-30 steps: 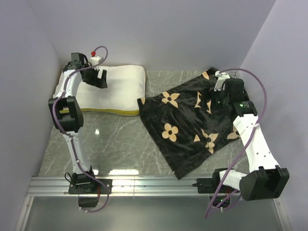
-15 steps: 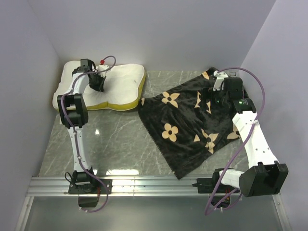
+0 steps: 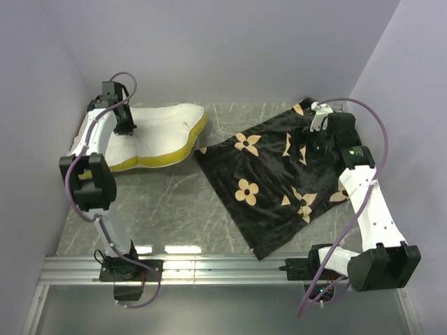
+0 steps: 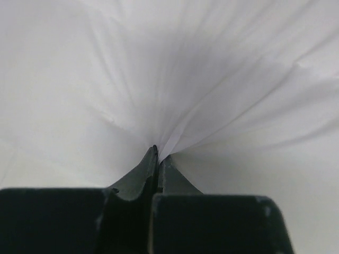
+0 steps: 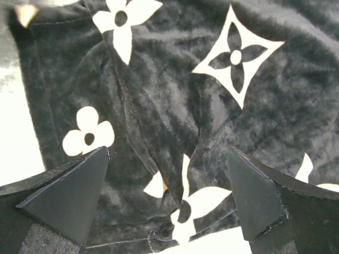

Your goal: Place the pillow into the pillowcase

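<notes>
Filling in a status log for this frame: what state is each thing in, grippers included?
pillow: outside the pillowcase, its fabric pinched into folds.
pillowcase: lying spread out, not gripped.
left gripper: shut on the pillow.
right gripper: open, over the pillowcase.

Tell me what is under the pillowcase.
The stone table shows around the pillowcase, which lies flat on it; anything beneath the fabric is covered. The pillow lies outside it, to the left.
</notes>
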{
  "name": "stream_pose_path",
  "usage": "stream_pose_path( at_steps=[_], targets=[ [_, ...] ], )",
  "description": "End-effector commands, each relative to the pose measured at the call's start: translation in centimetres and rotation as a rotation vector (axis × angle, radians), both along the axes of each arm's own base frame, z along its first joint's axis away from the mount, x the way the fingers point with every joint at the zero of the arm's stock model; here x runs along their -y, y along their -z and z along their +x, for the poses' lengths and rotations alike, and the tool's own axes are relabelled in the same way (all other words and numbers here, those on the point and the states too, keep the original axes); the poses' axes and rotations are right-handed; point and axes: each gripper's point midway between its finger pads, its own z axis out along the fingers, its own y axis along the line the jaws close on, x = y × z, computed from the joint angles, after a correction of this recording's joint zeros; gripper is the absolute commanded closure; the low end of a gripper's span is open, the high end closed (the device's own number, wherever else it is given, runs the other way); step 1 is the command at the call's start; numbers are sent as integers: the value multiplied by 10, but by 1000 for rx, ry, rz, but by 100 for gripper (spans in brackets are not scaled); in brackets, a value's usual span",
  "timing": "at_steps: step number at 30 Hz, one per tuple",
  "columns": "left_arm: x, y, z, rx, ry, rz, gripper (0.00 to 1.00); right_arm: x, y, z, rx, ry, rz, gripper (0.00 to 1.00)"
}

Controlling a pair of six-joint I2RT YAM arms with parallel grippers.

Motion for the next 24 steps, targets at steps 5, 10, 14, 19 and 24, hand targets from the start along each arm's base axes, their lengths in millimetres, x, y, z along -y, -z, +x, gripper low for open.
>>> stream_pose_path(
  at_steps=[5, 10, 14, 19, 24],
  targets=[
    [-33, -67, -74, 151, -420, 42, 100, -7, -12, 0, 61, -24, 36, 0],
    [-32, -84, -101, 225, -538, -3, 100, -9, -9, 2, 46, -28, 47, 0],
    [-17, -49, -122, 165, -505, -54, 100, -10, -8, 4, 35, -27, 54, 0],
    [65, -8, -104, 22, 85, -227, 86, -9, -7, 7, 20, -26, 46, 0],
    [85, -24, -85, 72, 664, -100, 1, -6, -8, 1, 10, -39, 18, 0]
  ],
)
